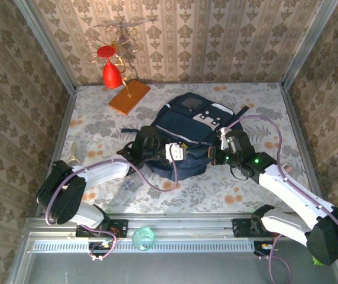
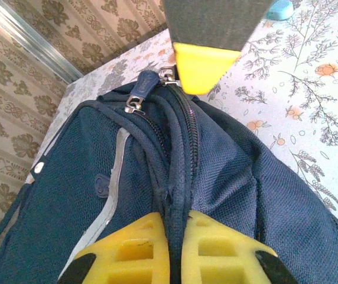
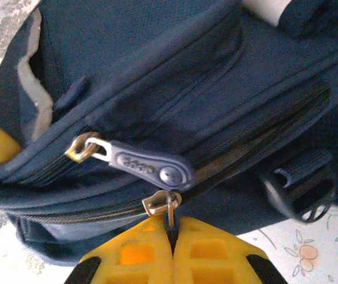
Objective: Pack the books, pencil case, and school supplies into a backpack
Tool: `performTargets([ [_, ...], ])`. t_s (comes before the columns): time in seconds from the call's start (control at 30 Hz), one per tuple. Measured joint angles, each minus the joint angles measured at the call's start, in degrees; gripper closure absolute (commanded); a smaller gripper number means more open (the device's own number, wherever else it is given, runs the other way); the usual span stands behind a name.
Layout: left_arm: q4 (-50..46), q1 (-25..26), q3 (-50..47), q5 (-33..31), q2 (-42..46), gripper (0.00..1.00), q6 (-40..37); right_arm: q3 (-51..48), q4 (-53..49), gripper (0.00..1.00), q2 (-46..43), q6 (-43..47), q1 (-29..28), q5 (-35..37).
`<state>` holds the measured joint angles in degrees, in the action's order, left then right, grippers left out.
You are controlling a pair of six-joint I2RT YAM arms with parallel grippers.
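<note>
The navy backpack (image 1: 188, 127) lies in the middle of the table, its grey-white patch facing the back wall. At its near edge, my left gripper (image 1: 176, 152) is shut on a ridge of backpack fabric along the zipper seam (image 2: 178, 195). My right gripper (image 1: 223, 143) is shut on a brass zipper pull (image 3: 170, 212) of the lower zipper. A grey rubber pull tab (image 3: 148, 165) hangs from the zipper above it. The books and the pencil case are out of view. Two small pale pieces (image 1: 127, 184) (image 1: 74, 152), possibly school supplies, lie on the table to the left.
An orange flat slab (image 1: 129, 96) and a red ornament on a gold stand (image 1: 111, 70) sit at the back left. A teal round thing (image 1: 143, 238) rests on the front rail. Patterned walls close in three sides of the table.
</note>
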<state>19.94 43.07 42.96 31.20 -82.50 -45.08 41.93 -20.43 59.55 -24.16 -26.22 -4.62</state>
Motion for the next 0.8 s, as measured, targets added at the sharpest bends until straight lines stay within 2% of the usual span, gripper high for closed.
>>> performTargets([
  [0.43, 0.3, -4.1, -2.5, 4.3, 2.6, 1.0, 0.0, 4.2, -2.3, 1.0, 6.0, 3.0, 9.5, -0.4],
  [0.8, 1.1, -5.0, -3.2, 4.2, 2.7, 1.0, 0.1, 6.6, -2.1, 1.0, 10.4, 3.5, 11.5, -4.0],
])
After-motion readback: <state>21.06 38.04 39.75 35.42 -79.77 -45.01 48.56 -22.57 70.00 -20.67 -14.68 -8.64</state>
